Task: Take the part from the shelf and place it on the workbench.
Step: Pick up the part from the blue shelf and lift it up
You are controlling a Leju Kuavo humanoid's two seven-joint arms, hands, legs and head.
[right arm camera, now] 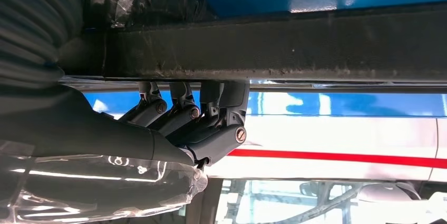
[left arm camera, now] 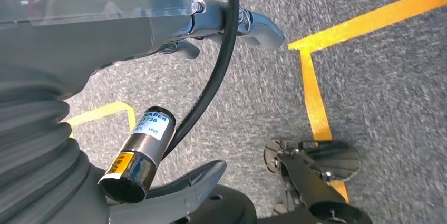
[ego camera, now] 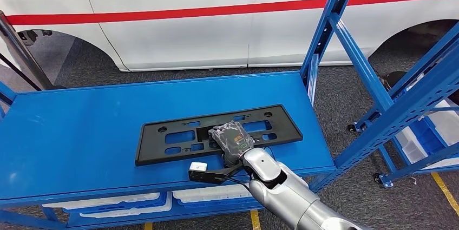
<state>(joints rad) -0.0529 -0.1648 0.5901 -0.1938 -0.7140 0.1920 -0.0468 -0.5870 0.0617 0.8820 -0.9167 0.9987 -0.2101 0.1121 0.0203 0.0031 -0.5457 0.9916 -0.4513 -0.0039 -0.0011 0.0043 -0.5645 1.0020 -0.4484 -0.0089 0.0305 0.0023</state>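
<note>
The part, a flat black plastic license-plate frame point(ego camera: 178, 138), lies across the blue shelf board point(ego camera: 81, 132) in the head view. My right hand point(ego camera: 233, 140), wrapped in clear film, sits at the middle of the frame's near edge. In the right wrist view its dark fingers point(right arm camera: 211, 124) curl over one face of the black frame edge point(right arm camera: 316, 45), gripping it. The frame looks flat on the shelf. My left hand point(left arm camera: 158, 18) hangs over the grey floor, holding nothing, with its fingers loosely extended.
A white car with a red stripe point(ego camera: 216, 11) stands close behind the shelf. Blue rack uprights and braces point(ego camera: 346, 40) rise at the right. White trays point(ego camera: 108, 203) sit under the shelf board. Yellow lines point(left arm camera: 316, 103) mark the carpeted floor.
</note>
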